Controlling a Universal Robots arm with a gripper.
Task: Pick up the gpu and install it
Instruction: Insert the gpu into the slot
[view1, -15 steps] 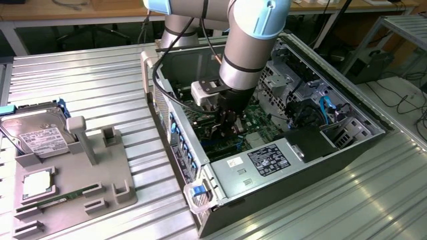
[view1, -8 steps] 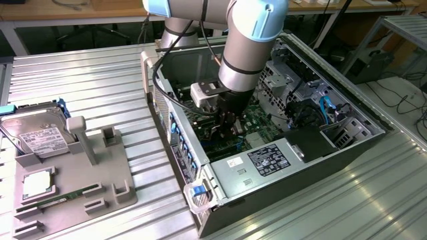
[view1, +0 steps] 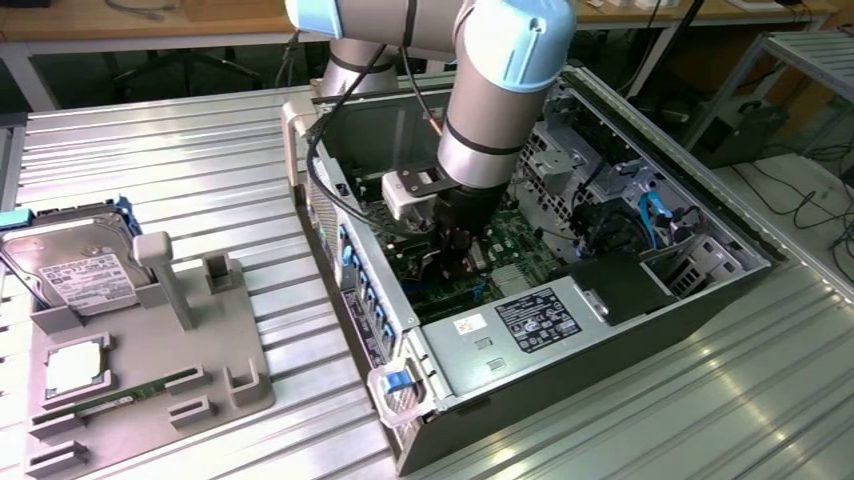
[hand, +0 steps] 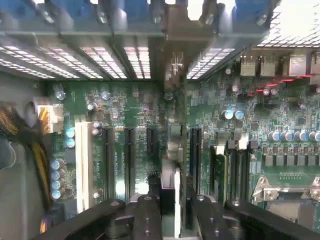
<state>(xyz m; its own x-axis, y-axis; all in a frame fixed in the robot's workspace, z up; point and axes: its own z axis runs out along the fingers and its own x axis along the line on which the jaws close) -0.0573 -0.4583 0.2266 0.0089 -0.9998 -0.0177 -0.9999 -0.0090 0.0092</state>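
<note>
Surface: ribbed metal counter, open computer case on it.
Gripper: down inside the case, clamped on the gpu.
Gpu: edge-on, upright, directly over a motherboard slot, long axis along the slots.

The motherboard is green, dotted with silver-topped capacitors and crossed by black slots beside one white slot. The tool is black; the edge-on gpu shows grey and black. The arm is silver with pale blue caps. The tabletop is ribbed silver; the parts tray is grey.
</note>
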